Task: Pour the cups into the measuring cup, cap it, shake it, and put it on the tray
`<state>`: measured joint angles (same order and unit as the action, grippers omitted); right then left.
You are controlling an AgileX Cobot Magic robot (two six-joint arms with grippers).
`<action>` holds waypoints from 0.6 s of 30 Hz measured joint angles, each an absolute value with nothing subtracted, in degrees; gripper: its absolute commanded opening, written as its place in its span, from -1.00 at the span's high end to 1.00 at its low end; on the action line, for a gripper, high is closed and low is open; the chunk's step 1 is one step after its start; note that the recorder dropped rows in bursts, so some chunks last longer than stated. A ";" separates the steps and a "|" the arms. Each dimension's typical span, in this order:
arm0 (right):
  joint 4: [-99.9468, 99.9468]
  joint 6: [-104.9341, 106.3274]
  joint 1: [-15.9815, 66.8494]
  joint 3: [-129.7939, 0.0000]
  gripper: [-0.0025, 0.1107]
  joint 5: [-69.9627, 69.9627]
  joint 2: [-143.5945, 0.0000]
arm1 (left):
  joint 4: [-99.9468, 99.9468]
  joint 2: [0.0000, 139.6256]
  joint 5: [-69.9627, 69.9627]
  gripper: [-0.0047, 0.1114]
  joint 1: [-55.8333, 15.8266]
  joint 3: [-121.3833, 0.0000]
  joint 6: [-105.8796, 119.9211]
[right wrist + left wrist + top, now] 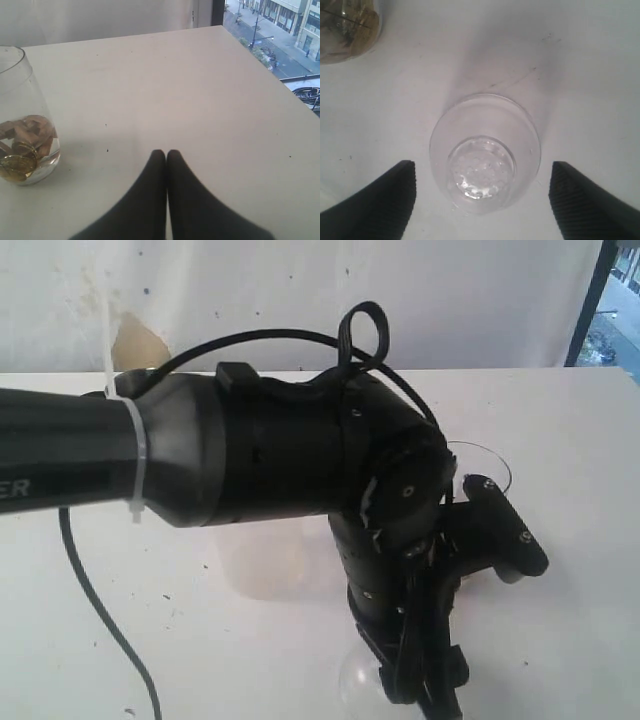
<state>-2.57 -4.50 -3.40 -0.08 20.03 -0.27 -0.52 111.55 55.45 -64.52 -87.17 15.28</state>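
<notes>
Left fingers stand wide apart, two black ribbed pads, one on each side of a clear cup. Bare white bench shows between each pad and the cup's wall, so they grip nothing. The left wrist view looks straight down into the cup: it stands upright on the bench, its rim wider than its dimpled base. No printed markings can be made out from this angle.

Right fingers are pressed together with no gap, holding nothing, and hang well above the bench. Near them, off to one side and not touching, stands a rounded glass – upright, open-topped, with gold-coloured coins and brown chunks lying in its bottom. A window beyond the far edge of the bench shows a street below.

A similar glass with brownish, golden contents sits at the corner of the left wrist view, well apart from the clear cup.

In the exterior view a thick black arm reaches in from the left and fills most of the frame, a white cable tie around it and a black cable trailing below. Behind and below the arm stands a frosted tumbler, partly hidden. The rim of a clear glass shows past the arm's wrist on the right – whether it is the glass with the coins cannot be told. A pale wall rises behind the bench.
</notes>
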 measured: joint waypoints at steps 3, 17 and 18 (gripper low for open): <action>-2.57 -4.50 -3.40 -0.08 0.96 20.03 -0.27 | -0.66 111.55 57.09 -0.17 -64.52 -87.39 14.42; -2.57 -4.50 -3.40 -0.08 0.96 20.03 -0.27 | -0.55 91.98 64.52 0.92 -64.52 -86.48 7.12; -2.57 -4.50 -3.40 -0.08 0.96 20.03 -0.27 | -0.55 89.36 64.61 0.92 -64.52 -84.84 6.27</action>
<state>-2.57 -4.50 -3.40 -0.08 20.03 -0.27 -0.55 89.36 64.61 -64.52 -84.84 6.27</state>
